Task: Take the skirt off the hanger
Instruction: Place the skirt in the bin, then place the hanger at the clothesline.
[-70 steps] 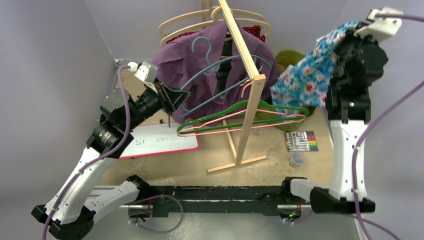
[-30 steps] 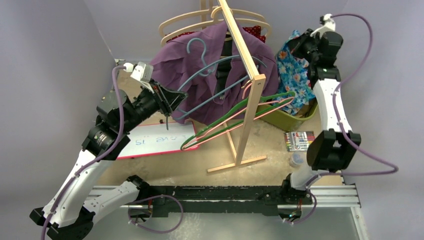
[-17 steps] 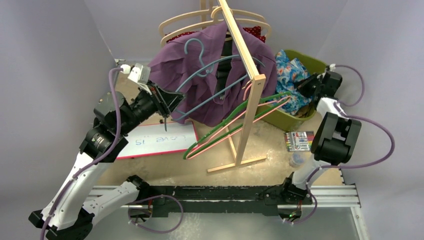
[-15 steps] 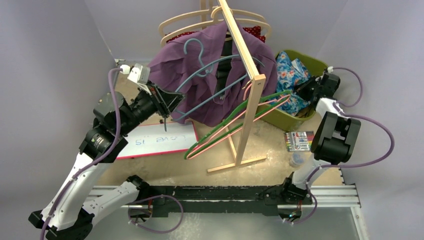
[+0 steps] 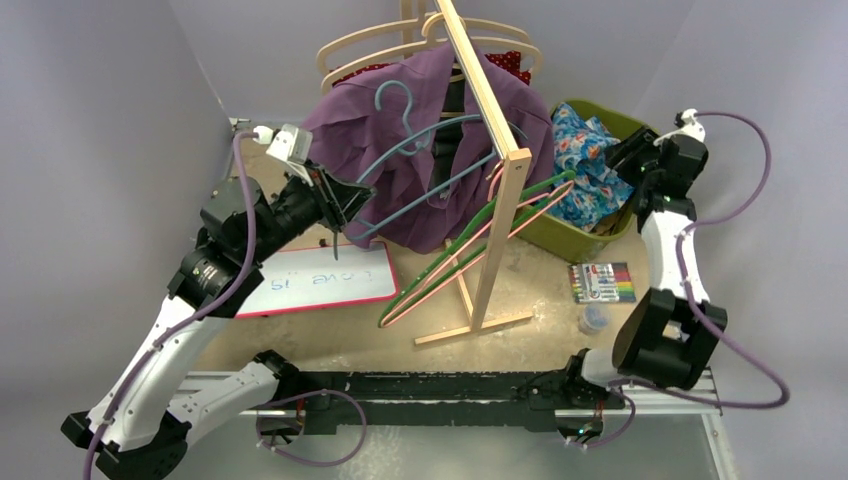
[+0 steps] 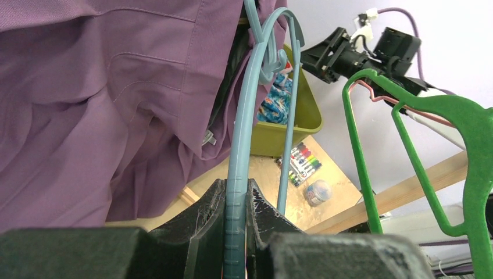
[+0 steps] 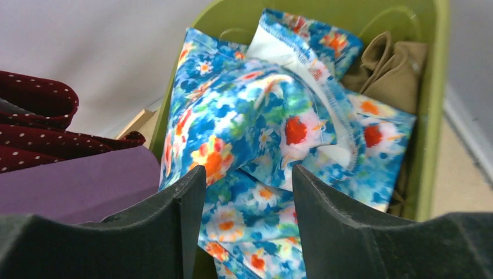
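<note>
**Skirt lies in the bin, off the hanger; right arm empty above it**

The floral blue skirt (image 7: 256, 116) sits bunched in a lime-green bin (image 7: 433, 110) at the far right of the table. No hanger is threaded through it. Beside it in the same bin, pressed against the far wall, is a folded tan cloth (image 7: 386, 64). Nothing else can be made out inside.

The right gripper (image 7: 247, 174) hovers just over the bin with its fingers spread apart and nothing between them. The skirt is visible through the gap.

The left gripper (image 6: 235, 200) is clamped tight on the sloping arm of a blue hanger (image 6: 241, 145), which is held up in front of a purple garment (image 6: 104, 104) draped on a wooden rack (image 5: 495, 230). A bare green hanger (image 6: 459, 116) hangs tilted from the rack, carrying no cloth.

Judging from this, the removal itself looks finished, and the step in hand is the drop-off into the bin. The next move seems to call for the right arm to lift away from the bin without snagging the loose fabric. The left arm then needs to let go of the blue hanger gently, so it does not swing into the rack.

A marker set (image 5: 603, 283) and a whiteboard (image 5: 320, 285) lie on the table, the whiteboard well apart from the bin.
</note>
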`<action>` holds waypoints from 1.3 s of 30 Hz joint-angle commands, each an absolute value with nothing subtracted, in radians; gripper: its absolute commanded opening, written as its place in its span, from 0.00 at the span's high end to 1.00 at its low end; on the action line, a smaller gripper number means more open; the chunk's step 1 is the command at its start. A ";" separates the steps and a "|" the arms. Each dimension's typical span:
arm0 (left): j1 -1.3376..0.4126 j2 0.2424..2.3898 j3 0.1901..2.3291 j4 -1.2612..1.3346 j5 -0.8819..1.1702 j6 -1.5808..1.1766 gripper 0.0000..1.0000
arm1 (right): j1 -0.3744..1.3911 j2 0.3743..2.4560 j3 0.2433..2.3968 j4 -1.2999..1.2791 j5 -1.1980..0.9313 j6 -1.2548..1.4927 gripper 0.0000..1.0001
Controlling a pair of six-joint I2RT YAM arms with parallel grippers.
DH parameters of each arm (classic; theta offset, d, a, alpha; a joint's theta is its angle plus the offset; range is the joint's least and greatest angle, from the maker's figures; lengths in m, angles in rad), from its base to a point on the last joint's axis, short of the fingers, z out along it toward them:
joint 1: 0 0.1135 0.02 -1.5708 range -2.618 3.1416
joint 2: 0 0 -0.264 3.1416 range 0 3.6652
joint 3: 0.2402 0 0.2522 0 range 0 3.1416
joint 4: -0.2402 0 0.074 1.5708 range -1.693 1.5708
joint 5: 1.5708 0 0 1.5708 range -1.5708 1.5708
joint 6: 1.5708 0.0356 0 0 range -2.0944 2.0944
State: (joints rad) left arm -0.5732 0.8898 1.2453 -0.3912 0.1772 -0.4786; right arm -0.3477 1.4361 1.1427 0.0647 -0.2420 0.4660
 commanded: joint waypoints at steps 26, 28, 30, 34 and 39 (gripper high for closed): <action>-0.569 1.055 1.500 -0.394 0.540 -0.321 1.00 | -0.347 0.933 0.923 0.091 -0.270 0.386 0.18; -0.569 1.095 1.541 -0.387 0.554 -0.357 1.00 | -0.347 0.933 0.924 0.087 -0.272 0.384 0.18; -0.569 1.130 1.565 -0.374 0.577 -0.387 1.00 | -0.346 0.933 0.924 0.086 -0.285 0.385 0.18; -0.573 1.158 1.575 -0.322 0.588 -0.425 1.00 | -0.346 0.927 0.924 0.093 -0.291 0.389 0.17; -0.606 1.188 1.610 -0.255 0.600 -0.465 1.00 | -0.347 0.920 0.917 0.093 -0.300 0.390 0.14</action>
State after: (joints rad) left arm -0.5797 1.1919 1.5249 -0.4114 0.5594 -0.4072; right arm -0.3470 0.9413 0.9249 0.0570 -0.2768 0.3996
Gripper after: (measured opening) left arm 0.126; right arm 0.839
